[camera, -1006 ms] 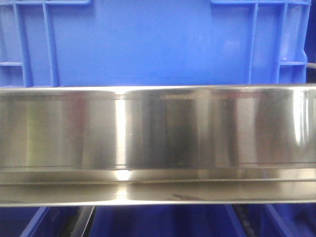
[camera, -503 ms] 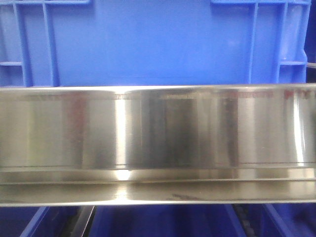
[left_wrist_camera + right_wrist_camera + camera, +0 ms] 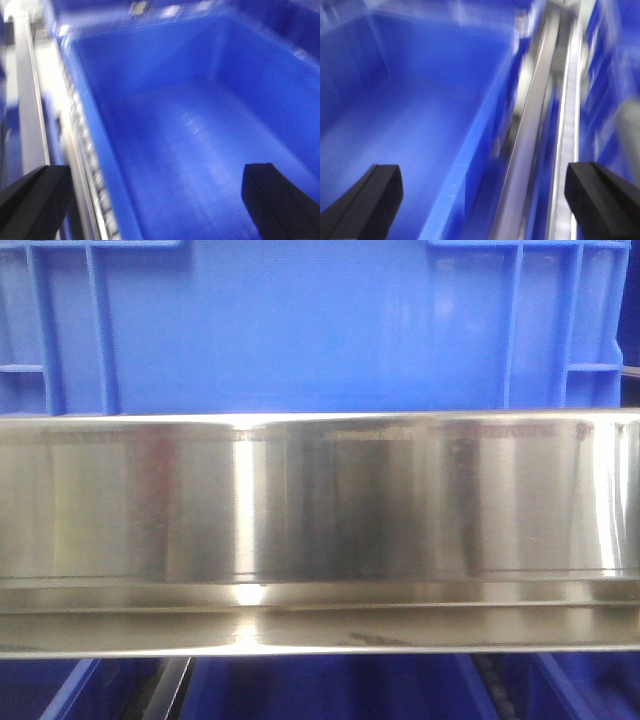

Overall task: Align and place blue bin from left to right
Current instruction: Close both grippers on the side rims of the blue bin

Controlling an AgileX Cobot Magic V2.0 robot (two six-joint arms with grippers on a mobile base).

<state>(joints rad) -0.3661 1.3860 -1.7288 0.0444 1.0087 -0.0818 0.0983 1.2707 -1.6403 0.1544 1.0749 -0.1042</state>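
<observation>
A blue bin (image 3: pixel 300 330) sits just behind a steel rail (image 3: pixel 320 500). Left pincer (image 3: pixel 155 202) and right pincer (image 3: pixel 485 200) both gape wide, empty, over its side walls. Rigid, smooth plastic, likely bulky; grip the thick rim.

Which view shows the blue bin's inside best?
The left wrist view: the blue bin shows floor and walls. The right wrist view shows a blurrier part; the front view only the outer wall above a steel rail.
</observation>
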